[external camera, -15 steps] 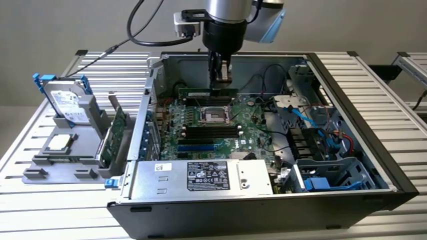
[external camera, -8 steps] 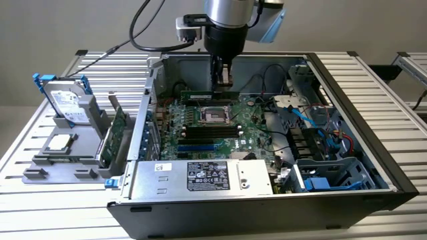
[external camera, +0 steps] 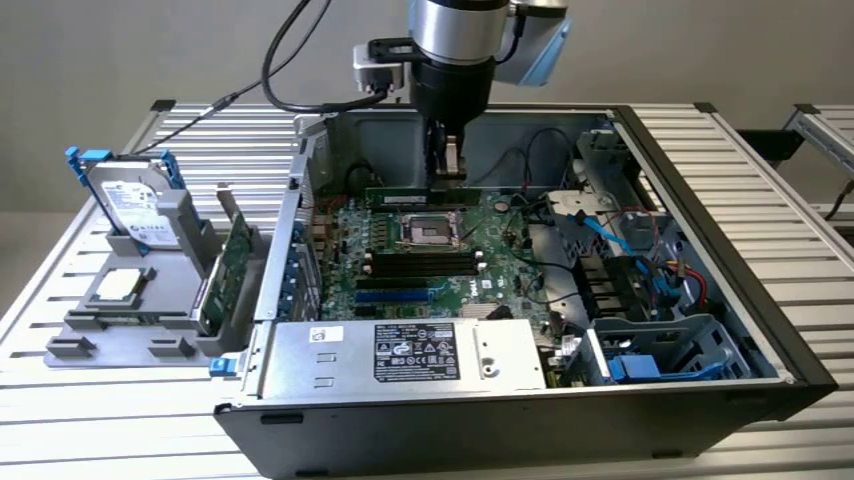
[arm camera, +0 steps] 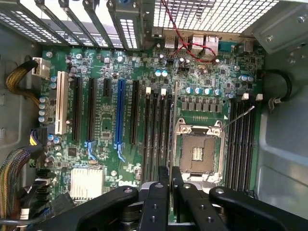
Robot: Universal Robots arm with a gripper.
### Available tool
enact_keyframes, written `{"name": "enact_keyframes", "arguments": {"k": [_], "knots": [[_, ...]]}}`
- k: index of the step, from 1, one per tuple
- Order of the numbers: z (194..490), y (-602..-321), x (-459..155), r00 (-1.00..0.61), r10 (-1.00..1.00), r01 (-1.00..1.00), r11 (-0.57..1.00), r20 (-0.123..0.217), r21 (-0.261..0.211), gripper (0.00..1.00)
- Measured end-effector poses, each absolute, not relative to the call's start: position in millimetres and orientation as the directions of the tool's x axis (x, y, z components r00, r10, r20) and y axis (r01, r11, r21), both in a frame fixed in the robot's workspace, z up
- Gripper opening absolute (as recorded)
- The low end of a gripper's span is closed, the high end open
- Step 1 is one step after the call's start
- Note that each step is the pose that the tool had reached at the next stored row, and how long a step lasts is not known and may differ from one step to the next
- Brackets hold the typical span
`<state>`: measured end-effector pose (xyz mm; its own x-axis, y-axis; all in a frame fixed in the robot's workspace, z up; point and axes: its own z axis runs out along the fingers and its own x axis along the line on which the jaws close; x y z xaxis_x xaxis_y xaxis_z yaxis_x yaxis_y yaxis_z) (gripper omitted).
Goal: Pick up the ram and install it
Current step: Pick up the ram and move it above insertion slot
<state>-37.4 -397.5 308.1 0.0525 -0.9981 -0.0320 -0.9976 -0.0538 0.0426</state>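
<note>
Only "DELL" on the motherboard can be read. The black printed label [external camera: 416, 352] on the silver metal power-supply box [external camera: 514, 368], well apart from the gripper [external camera: 447, 172] and nearer the exterior camera, is illegible.

Case [external camera: 534, 435]: we find it on the table [external camera: 94, 430].
Motherboard [external camera: 501, 262]: inside the case (on its floor).
Hard drive [external camera: 127, 200]: by the table's edge at the exterior view's left.

bright, even light; soft shadows in the computer case [external camera: 400, 440], glare through its perforated wall [arm camera: 216, 14].

Plain grey wall [external camera: 160, 40], slatted aluminium table [external camera: 80, 440]
</note>
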Motion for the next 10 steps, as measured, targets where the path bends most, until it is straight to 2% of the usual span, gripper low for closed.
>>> {"name": "enact_keyframes", "arguments": {"k": [10], "knots": [[296.9,-397.4,-37.4,0.046,-0.999,-0.999,-0.046,-0.005,0.03,0.14]]}}
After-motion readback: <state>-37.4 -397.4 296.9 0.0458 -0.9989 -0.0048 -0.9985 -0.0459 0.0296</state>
